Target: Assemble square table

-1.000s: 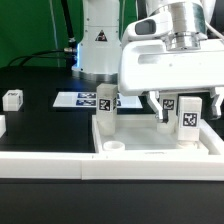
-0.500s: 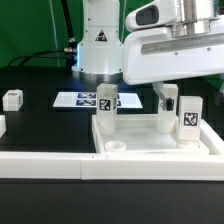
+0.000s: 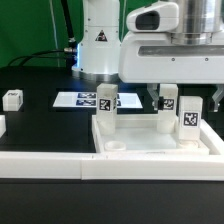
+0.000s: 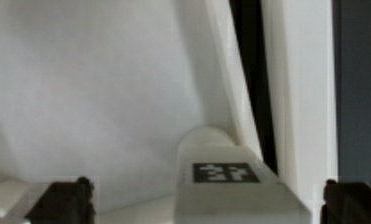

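The white square tabletop (image 3: 150, 138) lies tray-side up against the low white wall. Three white tagged legs stand in its corners: one at the exterior view's left (image 3: 105, 106), one at the back (image 3: 168, 100) and one at the right (image 3: 190, 116). A fourth leg (image 3: 12, 98) lies loose at the far left. My gripper (image 3: 186, 98) hangs just above the right leg, open and empty. In the wrist view the fingers (image 4: 61, 200) stand wide apart on either side of a tagged leg (image 4: 223, 172), clear of it, over the tabletop's floor (image 4: 93, 90).
The marker board (image 3: 80, 100) lies behind the tabletop at the left. The long low white wall strip (image 3: 50, 165) runs along the front. Another white part (image 3: 2, 126) shows at the left edge. The robot base (image 3: 98, 40) stands behind.
The gripper was lower around the right leg a second ago. It has risen off it and shifted slightly. The leg stays standing in its corner.
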### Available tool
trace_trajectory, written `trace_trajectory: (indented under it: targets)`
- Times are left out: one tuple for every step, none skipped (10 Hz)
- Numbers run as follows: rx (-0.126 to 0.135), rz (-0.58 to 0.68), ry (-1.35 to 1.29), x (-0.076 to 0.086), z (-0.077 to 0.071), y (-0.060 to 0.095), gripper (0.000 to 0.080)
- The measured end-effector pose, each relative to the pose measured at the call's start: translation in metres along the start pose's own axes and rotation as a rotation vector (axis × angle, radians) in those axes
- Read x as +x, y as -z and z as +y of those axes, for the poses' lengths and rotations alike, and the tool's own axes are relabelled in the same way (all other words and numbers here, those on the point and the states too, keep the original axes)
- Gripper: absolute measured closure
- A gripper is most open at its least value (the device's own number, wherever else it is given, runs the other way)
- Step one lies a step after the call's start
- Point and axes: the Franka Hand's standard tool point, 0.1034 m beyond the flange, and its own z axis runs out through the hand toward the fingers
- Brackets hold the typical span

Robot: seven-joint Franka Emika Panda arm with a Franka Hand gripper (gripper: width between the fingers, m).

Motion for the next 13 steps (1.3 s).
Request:
trace_trajectory:
  targets:
    - [-0.026, -0.026, -0.048, 0.005, -0.004, -0.001, 0.0150]
    - [-0.008, 0.007, -0.053, 0.012, -0.006, -0.003, 0.0150]
    - [-0.005, 0.014, -0.070, 0.012, -0.009, -0.004, 0.0150]
    - [0.004, 0.032, -0.074, 0.022, -0.012, 0.000, 0.0150]
    - [0.015, 0.071, -0.072, 0.029, -0.021, 0.004, 0.0150]
    - [0.014, 0.068, -0.068, 0.027, -0.020, 0.002, 0.0150]
    - [0.014, 0.068, -0.070, 0.028, -0.019, 0.002, 0.0150]
    - [0.014, 0.068, -0.069, 0.027, -0.020, 0.002, 0.0150]
    - [0.014, 0.068, -0.069, 0.028, -0.020, 0.002, 0.0150]
    - [0.014, 0.069, -0.069, 0.027, -0.019, 0.002, 0.0150]
    - [0.013, 0.070, -0.069, 0.021, -0.016, 0.000, 0.0150]
    - [0.011, 0.067, -0.068, 0.013, -0.014, -0.003, 0.0150]
    - [0.008, 0.061, -0.066, 0.008, -0.013, -0.006, 0.0150]
